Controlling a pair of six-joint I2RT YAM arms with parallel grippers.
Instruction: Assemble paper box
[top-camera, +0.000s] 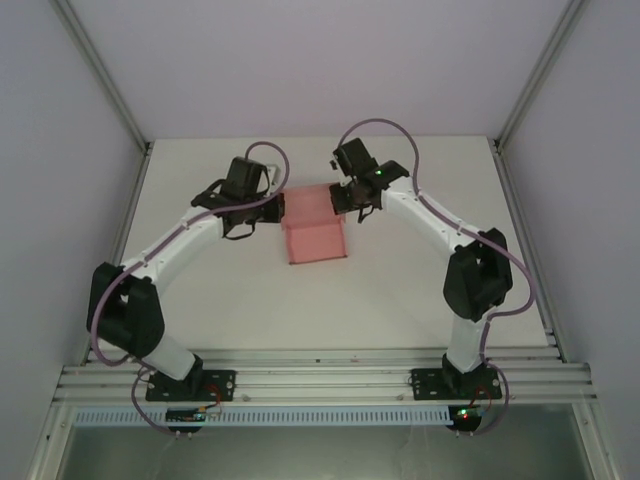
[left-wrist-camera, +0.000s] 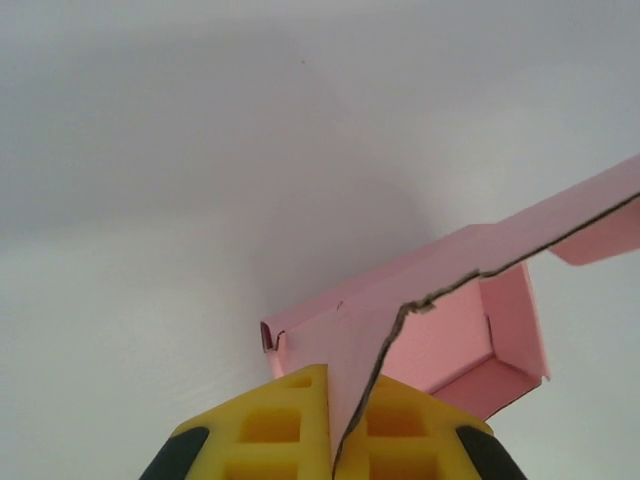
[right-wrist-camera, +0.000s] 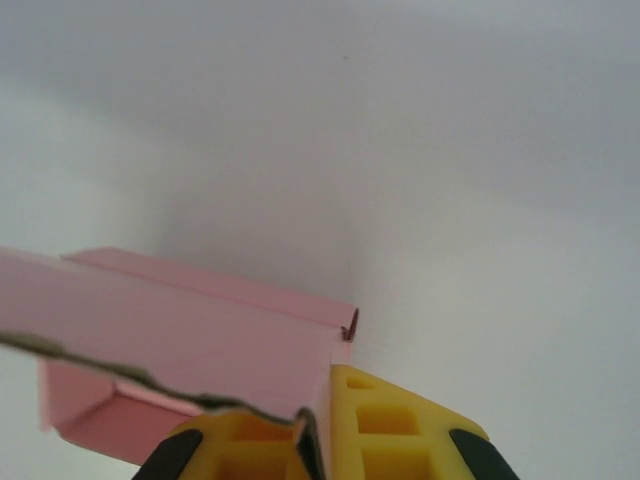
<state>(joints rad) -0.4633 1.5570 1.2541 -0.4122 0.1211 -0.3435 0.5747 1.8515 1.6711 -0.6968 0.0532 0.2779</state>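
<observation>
Paper box (top-camera: 315, 232) lies mid-table (top-camera: 400, 290), partly folded. Its long axis runs away from the arm bases, with the raised walls nearer them and the flat panel at the far end. Left gripper (top-camera: 272, 207) is clamped on the flat panel's left edge, right gripper (top-camera: 345, 197) on its right edge. The box sits between the claws, equally near both. Judgement: the next fold goes across that axis.

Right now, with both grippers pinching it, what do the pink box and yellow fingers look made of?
The paper box: thin pink card, matte; the cut edge shows a dark, slightly ragged core, and folds hold sharp. The fingers: yellow, matte, moulded with square recesses, probably plastic or rubber; unclear which.
</observation>
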